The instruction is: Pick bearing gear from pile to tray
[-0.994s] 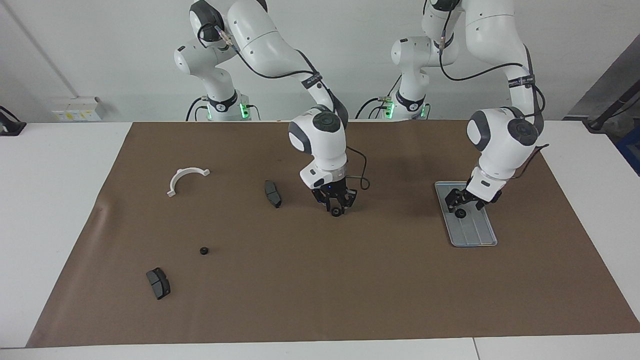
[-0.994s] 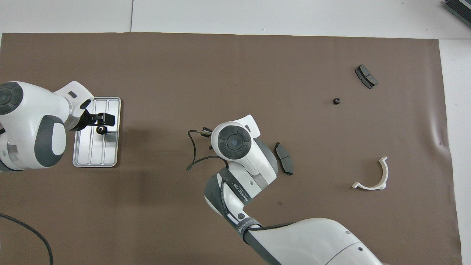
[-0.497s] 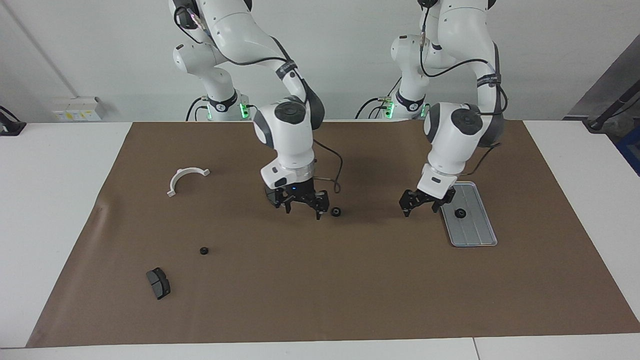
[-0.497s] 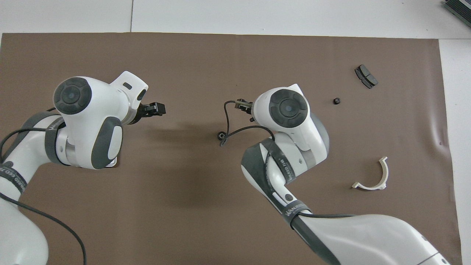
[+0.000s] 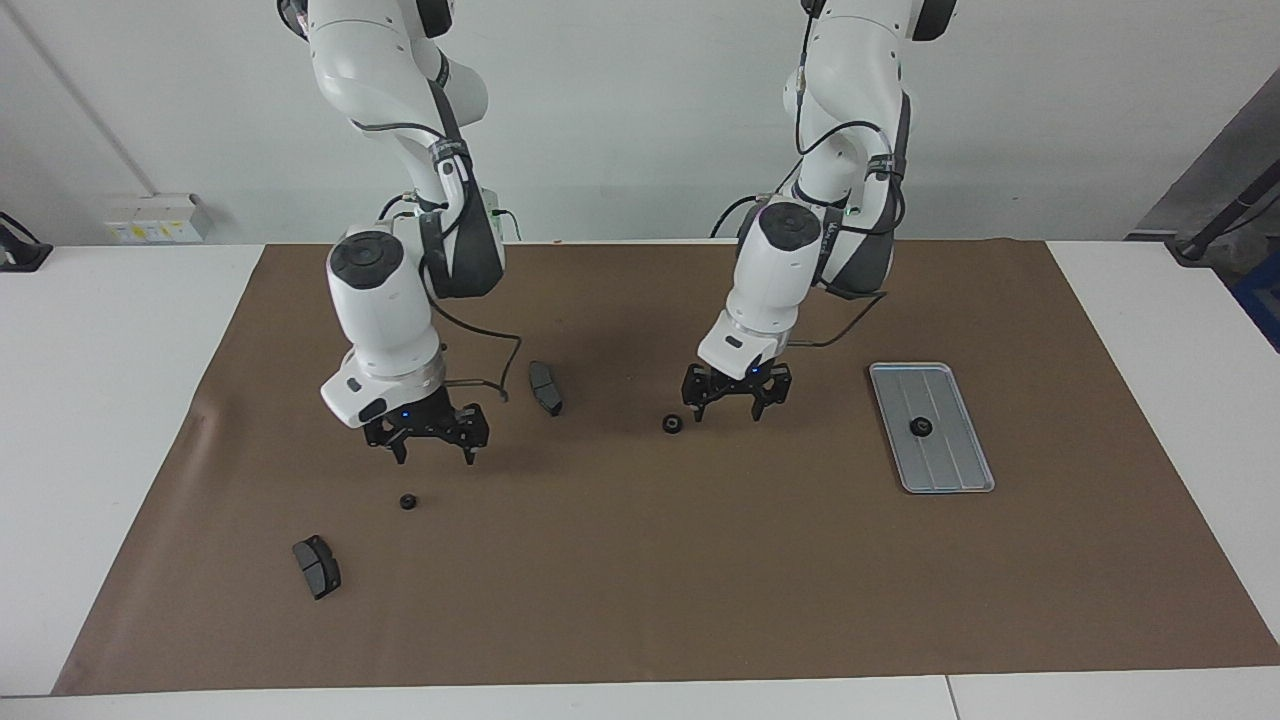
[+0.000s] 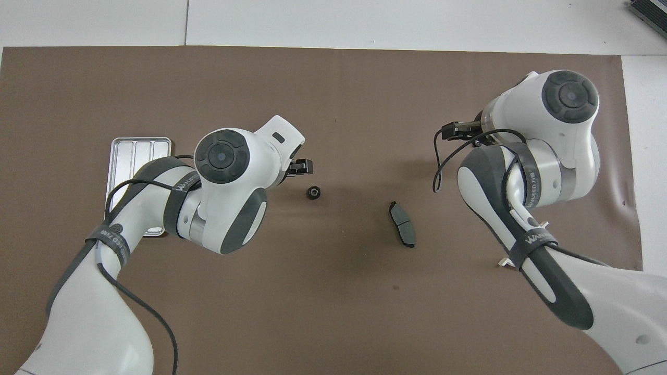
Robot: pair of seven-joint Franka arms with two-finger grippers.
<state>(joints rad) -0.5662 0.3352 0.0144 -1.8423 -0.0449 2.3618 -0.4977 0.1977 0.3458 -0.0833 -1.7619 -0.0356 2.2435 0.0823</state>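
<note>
One small black ring (image 5: 920,427) lies in the silver tray (image 5: 955,470) at the left arm's end of the mat. A second ring (image 5: 673,424) (image 6: 312,193) lies on the mat's middle. My left gripper (image 5: 733,410) (image 6: 299,169) hangs open and empty low beside it, not around it. A third ring (image 5: 407,501) lies toward the right arm's end. My right gripper (image 5: 432,452) (image 6: 456,130) hangs open and empty above the mat, close to that ring. In the overhead view that ring is partly hidden.
One dark brake pad (image 5: 545,387) (image 6: 402,230) lies between the two grippers. Another brake pad (image 5: 316,566) sits farther from the robots, near the third ring. Only a tip of the white half-ring bracket (image 6: 504,263) shows under the right arm. A brown mat (image 5: 700,600) covers the table.
The left gripper left a ring in the tray and swung to the middle ring. The right gripper opened, left that ring on the mat and moved toward its own end.
</note>
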